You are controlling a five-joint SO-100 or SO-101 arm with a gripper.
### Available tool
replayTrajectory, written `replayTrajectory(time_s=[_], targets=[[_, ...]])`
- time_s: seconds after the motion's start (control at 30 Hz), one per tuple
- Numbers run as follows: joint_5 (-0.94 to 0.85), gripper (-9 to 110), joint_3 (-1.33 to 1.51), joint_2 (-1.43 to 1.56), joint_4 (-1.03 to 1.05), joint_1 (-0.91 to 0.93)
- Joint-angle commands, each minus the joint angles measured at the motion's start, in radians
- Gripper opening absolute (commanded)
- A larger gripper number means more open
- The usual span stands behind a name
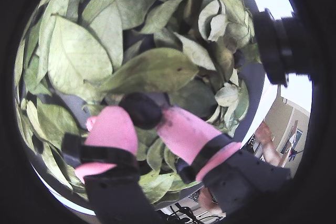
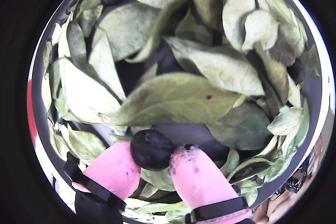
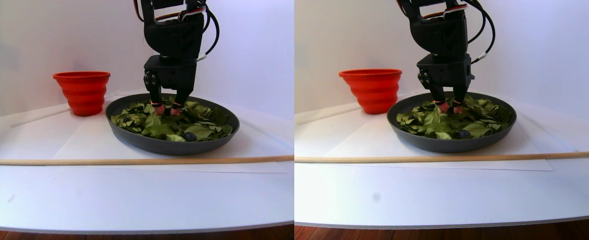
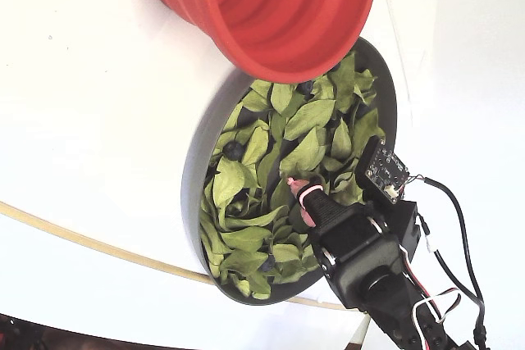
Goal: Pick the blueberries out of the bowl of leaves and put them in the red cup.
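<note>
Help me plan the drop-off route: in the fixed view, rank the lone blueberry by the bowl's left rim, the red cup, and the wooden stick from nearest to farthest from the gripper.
From the gripper:
1. Lone blueberry, up-left, among the leaves.
2. Wooden stick, below-left on the table.
3. Red cup, at the top, past the bowl's far rim.

White table (image 3: 124, 200), pale wall (image 3: 34, 35), wooden floor (image 3: 24, 234)

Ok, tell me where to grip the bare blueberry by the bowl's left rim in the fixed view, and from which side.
Pinch the blueberry across its round middle, coming straight down. It sits bare on the leaves close to the bowl wall, so a sideways approach would probably hit the rim or drag leaves. The tool must first drop its held berry.
</note>
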Motion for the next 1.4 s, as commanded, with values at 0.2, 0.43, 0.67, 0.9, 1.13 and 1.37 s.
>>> replayTrajectory(time_s=[0.2,0.43,0.67,0.9,1.13,1.37], targets=[[-0.017,9,-0.038,0.141,0.035,0.003],[-0.032,9,-0.031,0.179,0.071,-0.003],[-0.048,9,-0.023,0.221,0.11,-0.017],[-0.067,9,-0.008,0.267,0.138,-0.034],[-0.084,9,0.0,0.313,0.17,-0.054],[-0.101,9,0.003,0.36,0.195,-0.078]])
